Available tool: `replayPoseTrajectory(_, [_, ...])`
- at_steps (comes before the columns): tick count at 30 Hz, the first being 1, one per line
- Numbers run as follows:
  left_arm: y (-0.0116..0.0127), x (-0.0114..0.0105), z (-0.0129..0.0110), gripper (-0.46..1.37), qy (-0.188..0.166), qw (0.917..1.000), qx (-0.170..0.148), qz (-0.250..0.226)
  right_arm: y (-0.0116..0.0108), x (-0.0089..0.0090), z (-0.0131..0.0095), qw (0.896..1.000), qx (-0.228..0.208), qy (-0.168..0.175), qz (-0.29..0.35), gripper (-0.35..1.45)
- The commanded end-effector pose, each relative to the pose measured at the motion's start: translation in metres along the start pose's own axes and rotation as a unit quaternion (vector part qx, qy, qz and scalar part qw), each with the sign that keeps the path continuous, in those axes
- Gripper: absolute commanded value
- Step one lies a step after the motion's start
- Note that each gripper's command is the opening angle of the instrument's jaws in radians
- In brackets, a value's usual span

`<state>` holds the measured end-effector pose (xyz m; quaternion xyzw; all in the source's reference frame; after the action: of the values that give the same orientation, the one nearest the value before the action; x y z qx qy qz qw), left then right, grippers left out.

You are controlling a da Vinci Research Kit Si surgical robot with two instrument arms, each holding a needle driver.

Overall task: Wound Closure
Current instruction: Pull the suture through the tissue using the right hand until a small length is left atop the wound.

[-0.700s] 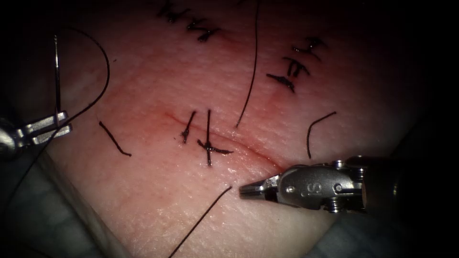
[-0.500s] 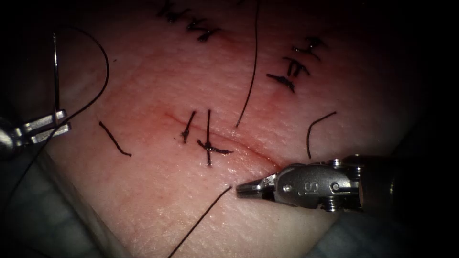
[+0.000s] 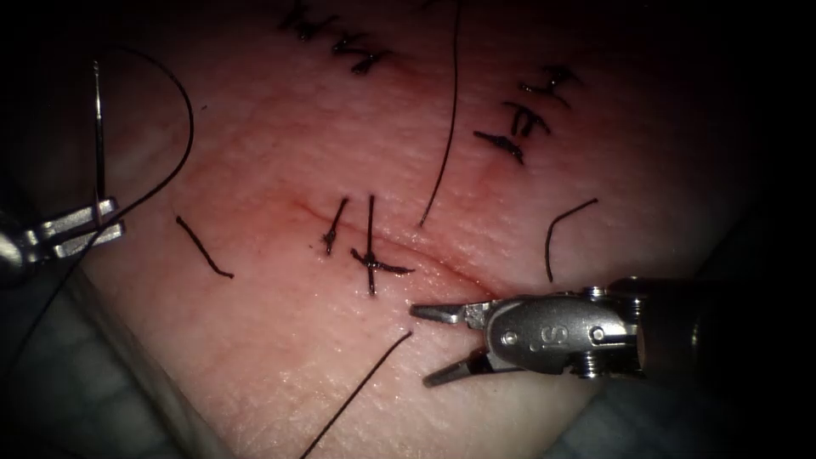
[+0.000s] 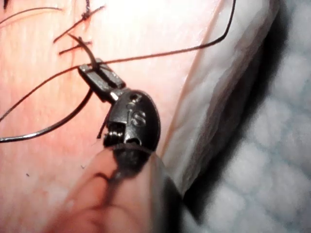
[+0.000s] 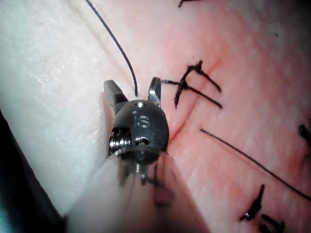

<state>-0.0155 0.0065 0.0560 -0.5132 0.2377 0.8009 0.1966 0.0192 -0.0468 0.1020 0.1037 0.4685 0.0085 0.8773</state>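
Needle (image 3: 99,136) stands upright, clear of the tissue (image 3: 280,340), clamped near its lower end by the left end effector (image 3: 106,219); right end effector (image 3: 429,347) gapes empty just right of the stitched cut (image 3: 442,265), beside a thread (image 3: 361,389) end.

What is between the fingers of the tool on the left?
The left tool has its fingers shut on the needle, near one end. The needle stands free above the tissue. The gripped bit is hidden.

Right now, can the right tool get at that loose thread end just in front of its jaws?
Probably yes. The right tool has its jaws open, holding nothing, and the thread end lies on the tissue just off their tips with nothing between.
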Motion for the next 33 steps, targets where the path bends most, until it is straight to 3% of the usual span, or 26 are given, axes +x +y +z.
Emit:
replayPoseTrajectory(1, [0.0, -0.0001, 0.0, -0.35, 0.0, 1.0, -0.003, 0.0, 0.0, 0.0, 0.0001, 1.0, 0.004, 0.0, -0.001, 1.26])
replayPoseTrajectory(16, [0.0006, -0.0004, -0.0001, -0.35, 0.002, 1.0, -0.003, 0.0, -0.0002, -0.0006, 0.0035, 1.0, -0.011, 0.002, -0.006, 1.06])
replayPoseTrajectory(19, [0.0006, -0.0005, -0.0001, -0.35, 0.002, 1.0, -0.003, 0.0, -0.0004, -0.0008, 0.0039, 1.0, -0.008, 0.004, -0.008, 0.83])
replayPoseTrajectory(20, [0.0006, -0.0005, -0.0002, -0.35, 0.003, 1.0, -0.003, 0.0, -0.0004, -0.0009, 0.0039, 1.0, 0.002, 0.009, -0.009, 0.3])
replayPoseTrajectory(22, [0.0006, -0.0005, -0.0002, -0.35, 0.003, 1.0, -0.003, 0.0, -0.0005, -0.001, 0.0039, 1.0, 0.011, 0.015, -0.01, -0.35])
replayPoseTrajectory(33, [0.0005, -0.0006, -0.0001, -0.35, 0.003, 1.0, -0.004, 0.0, -0.0012, -0.0007, 0.0028, 1.0, 0.006, 0.003, -0.007, -0.35])
